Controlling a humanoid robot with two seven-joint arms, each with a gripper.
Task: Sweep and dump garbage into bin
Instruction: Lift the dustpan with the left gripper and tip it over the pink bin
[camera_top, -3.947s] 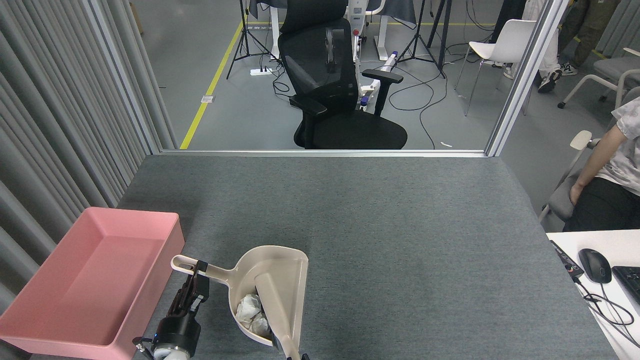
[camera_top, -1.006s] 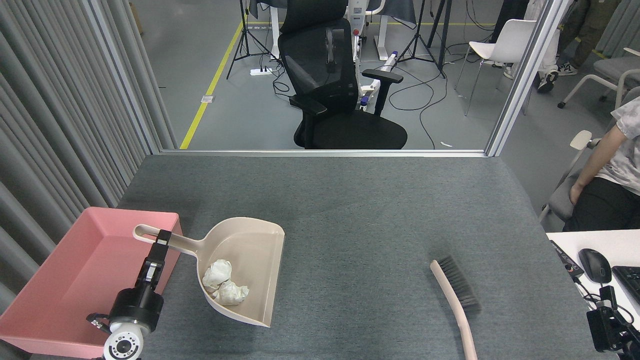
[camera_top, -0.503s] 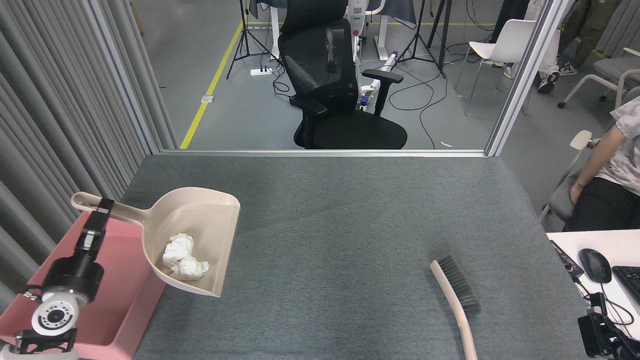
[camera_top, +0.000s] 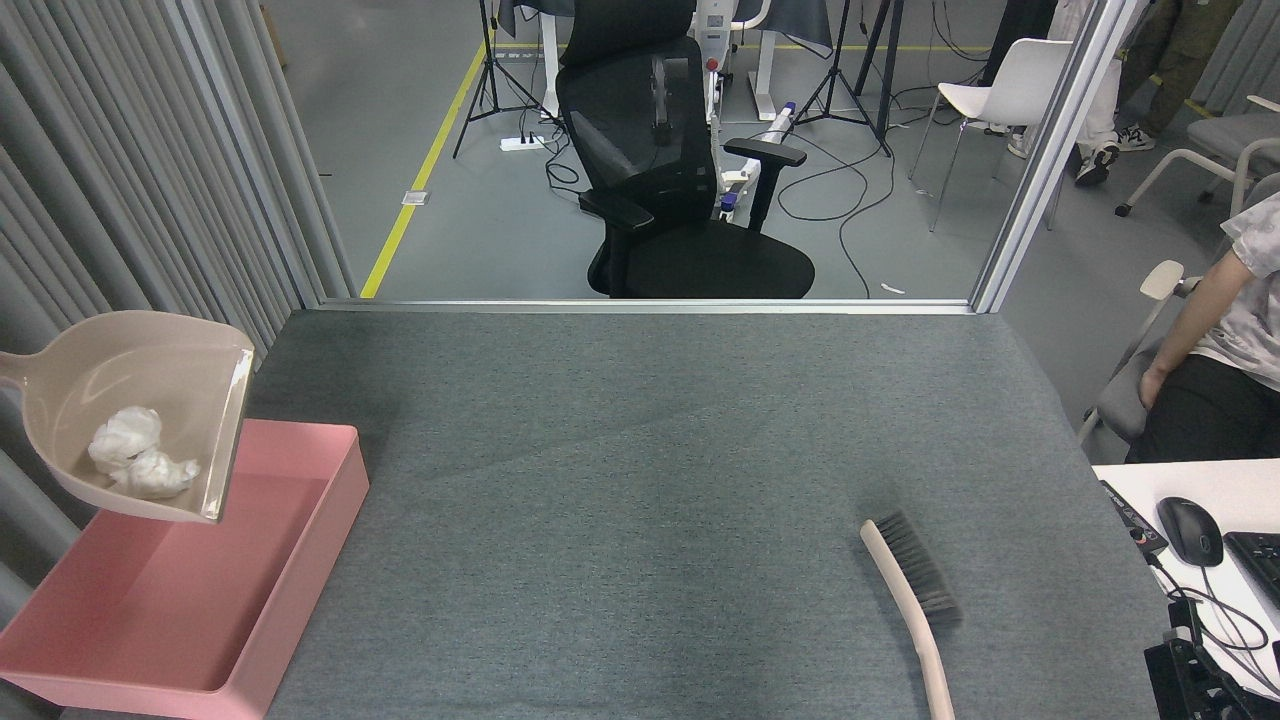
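Two crumpled paper balls lie in the beige dustpan, which hangs tilted over the far end of the pink bin. My left pincer is out of view. My right pincer shows only partly; I cannot tell its state. A brush lies on the grey table.

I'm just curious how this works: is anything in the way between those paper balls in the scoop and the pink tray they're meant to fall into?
Nothing visible blocks them. The paper balls lie in the dustpan, which is held in the air over the far end of the pink tray. The tray looks empty and open-topped below it.
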